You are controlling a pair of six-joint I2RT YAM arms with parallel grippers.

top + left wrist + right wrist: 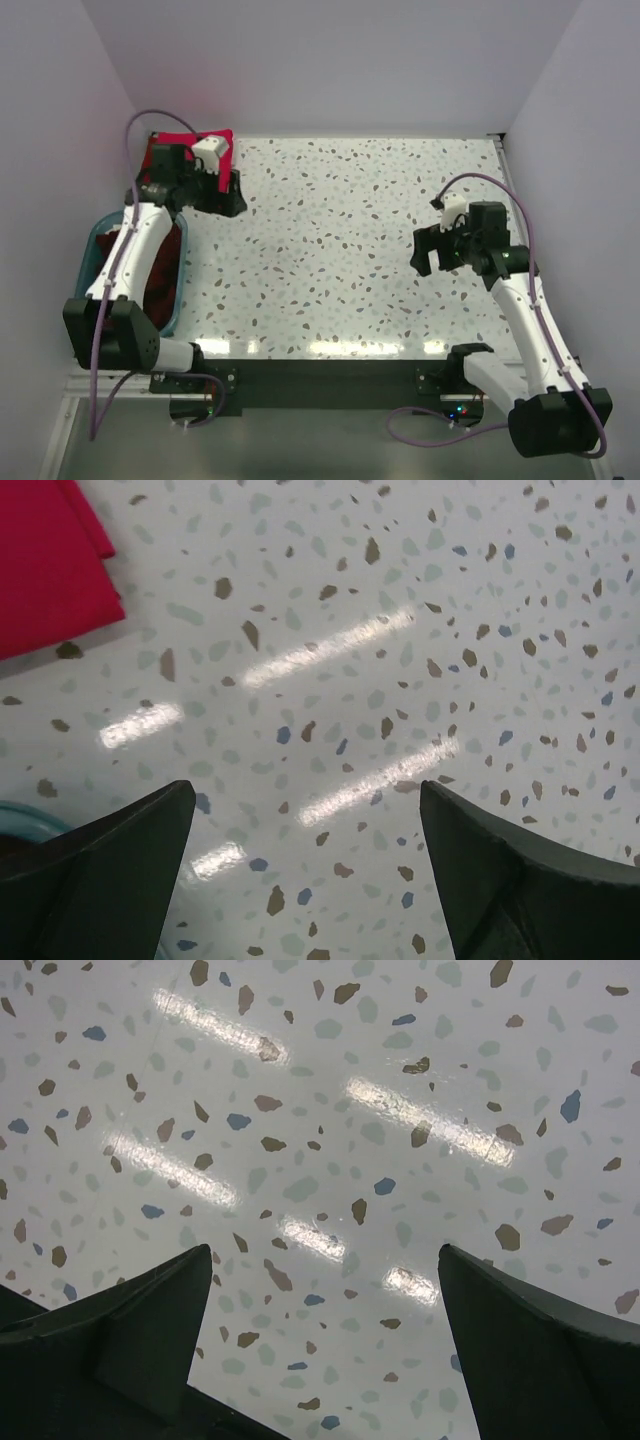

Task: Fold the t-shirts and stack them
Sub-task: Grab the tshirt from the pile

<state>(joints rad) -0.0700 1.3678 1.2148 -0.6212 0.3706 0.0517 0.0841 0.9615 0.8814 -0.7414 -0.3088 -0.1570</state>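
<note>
The left claw (226, 193) hangs over the far-left part of the tabletop (350, 230) with its jaws spread wide and nothing between them. In the left wrist view only speckled surface shows between its 2 dark fingers (100, 870). The right claw (428, 256) is just as wide open and also empty, and its wrist view shows nothing but bare tabletop.

2 t-shirts can be seen. The crimson t-shirt (172, 138) lies flat in the far-left corner, looking already folded, just beside the left claw on its far-left side. It fills the upper-left corner of the left wrist view (45, 570), with its edges neat and layered. The maroon t-shirt (165, 275) sits bunched inside the blue tub (85, 262) at the left edge. No white t-shirt is visible in any view.

The coming move probably turns on the maroon t-shirt. It lies toward the near side and to the left of the left claw, under that arm's own forearm, which crosses above the tub. The tub's long axis runs near to far along the left edge, so the claw would need to pull back along that line and drop in from above. The left arm is much nearer. The right claw is well apart, across the tabletop, and could only help once the cloth is out on the open middle.
</note>
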